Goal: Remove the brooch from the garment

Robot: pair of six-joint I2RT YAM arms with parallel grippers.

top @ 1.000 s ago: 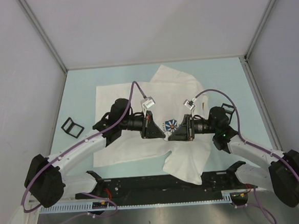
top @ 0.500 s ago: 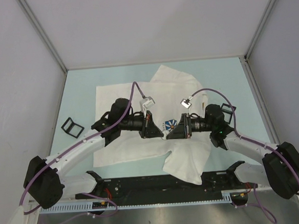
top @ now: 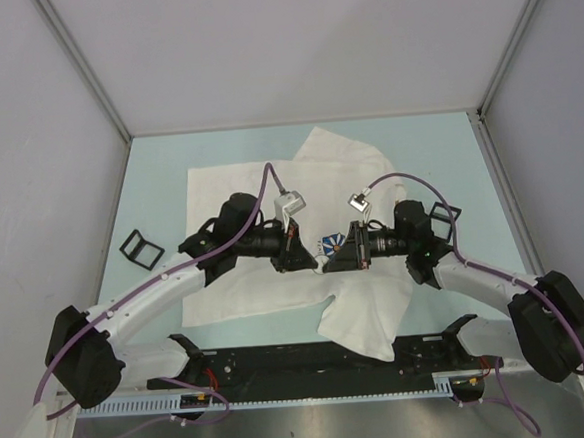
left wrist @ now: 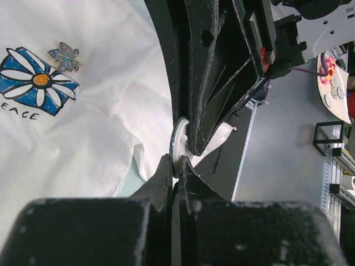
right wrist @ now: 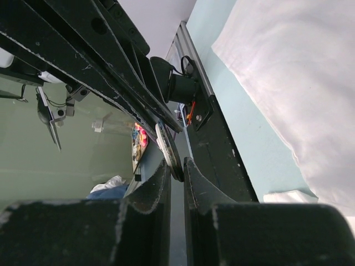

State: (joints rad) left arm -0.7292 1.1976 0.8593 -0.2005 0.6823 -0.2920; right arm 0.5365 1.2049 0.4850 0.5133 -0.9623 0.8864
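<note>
Pale-green tabletop (top: 159,178) bears a white T-shirt (top: 343,155) — right pincer (right wrist: 175,169) has slid left, meeting left pincer (left wrist: 176,164), both clamped on one thin pale disc (left wrist: 178,138); small glittery brooch (left wrist: 64,56) remains pinned.

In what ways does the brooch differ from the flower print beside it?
The brooch is much smaller than the flower print. The brooch is grey and glittery; the print is blue and white with an orange centre. The brooch is leaf-shaped; the print has long petals. Both lie on the white shirt, side by side.
</note>
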